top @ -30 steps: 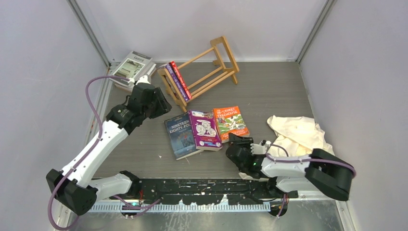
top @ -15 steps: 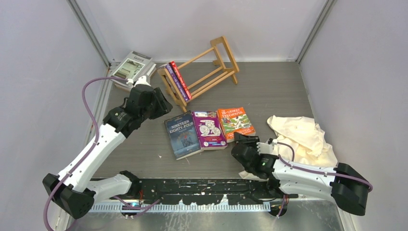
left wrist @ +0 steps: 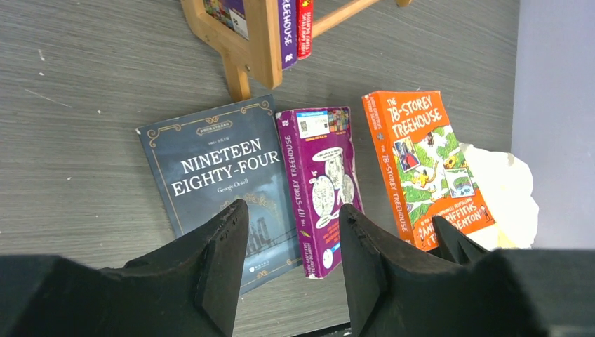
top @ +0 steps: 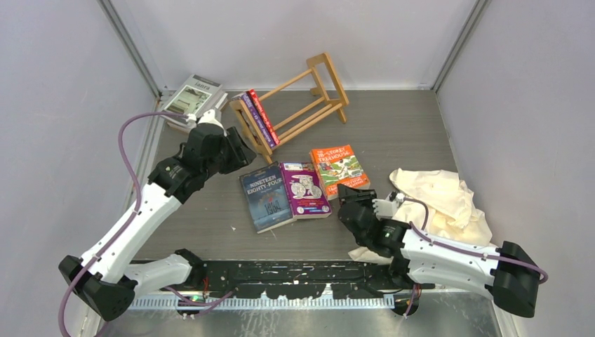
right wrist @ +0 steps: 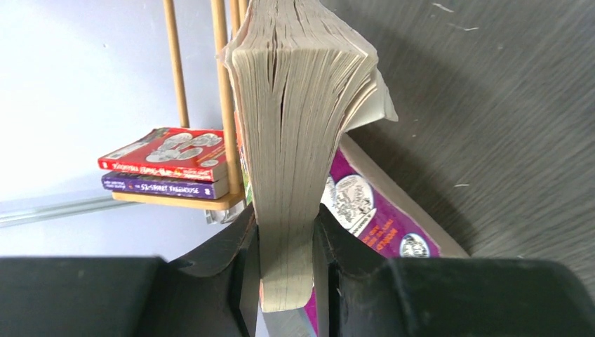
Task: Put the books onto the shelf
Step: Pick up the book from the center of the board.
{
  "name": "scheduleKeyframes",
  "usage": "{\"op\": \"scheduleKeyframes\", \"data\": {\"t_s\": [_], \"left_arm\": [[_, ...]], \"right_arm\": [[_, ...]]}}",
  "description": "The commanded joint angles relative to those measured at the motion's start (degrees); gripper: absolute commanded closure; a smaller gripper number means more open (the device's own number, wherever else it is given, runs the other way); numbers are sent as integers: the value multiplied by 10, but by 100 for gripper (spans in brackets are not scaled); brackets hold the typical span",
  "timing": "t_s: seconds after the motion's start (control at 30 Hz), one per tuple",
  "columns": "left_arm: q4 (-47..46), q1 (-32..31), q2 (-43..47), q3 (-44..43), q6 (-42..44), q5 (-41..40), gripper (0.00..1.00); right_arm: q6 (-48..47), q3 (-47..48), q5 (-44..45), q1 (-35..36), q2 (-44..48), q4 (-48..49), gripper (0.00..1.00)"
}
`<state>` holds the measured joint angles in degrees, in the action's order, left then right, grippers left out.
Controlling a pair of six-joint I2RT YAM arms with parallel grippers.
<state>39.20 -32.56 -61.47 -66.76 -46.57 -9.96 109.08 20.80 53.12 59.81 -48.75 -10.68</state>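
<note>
you are mid-pick on the orange book (top: pixel 338 168): your right gripper (top: pixel 353 199) is clamped on its near edge, the page block pinched between the fingers (right wrist: pixel 238 267). it hangs just right of the purple book (top: pixel 303 189), in front of the shelf (top: pixel 309 105). it is off the surface (top: pixel 393 133). next you likely need to carry it to the shelf, turn it upright and slot it beside the shelved books (top: pixel 258 116). your left gripper (left wrist: pixel 292 207) hangs apart, empty, over the blue book (top: pixel 265 199). the orange one looks like a thick, floppy paperback with a curling cover.
</note>
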Motion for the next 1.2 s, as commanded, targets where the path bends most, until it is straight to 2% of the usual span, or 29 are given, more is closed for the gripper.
{"op": "scheduleKeyframes", "data": {"t_s": [0.0,0.47,0.77,1.17], "left_arm": [[-30,-12,7,-26,-12,17,49],[-54,-22,-33,-55,-34,48,44],[-61,-22,-72,-84,-29,57,39],[-68,-22,-88,-91,-44,48,36]], "right_arm": [[-43,48,40,-1,13,83,99],[-125,110,-78,-2,-67,260,99],[-127,150,-176,-18,-97,300,99],[-101,174,-241,-20,-96,330,99]]}}
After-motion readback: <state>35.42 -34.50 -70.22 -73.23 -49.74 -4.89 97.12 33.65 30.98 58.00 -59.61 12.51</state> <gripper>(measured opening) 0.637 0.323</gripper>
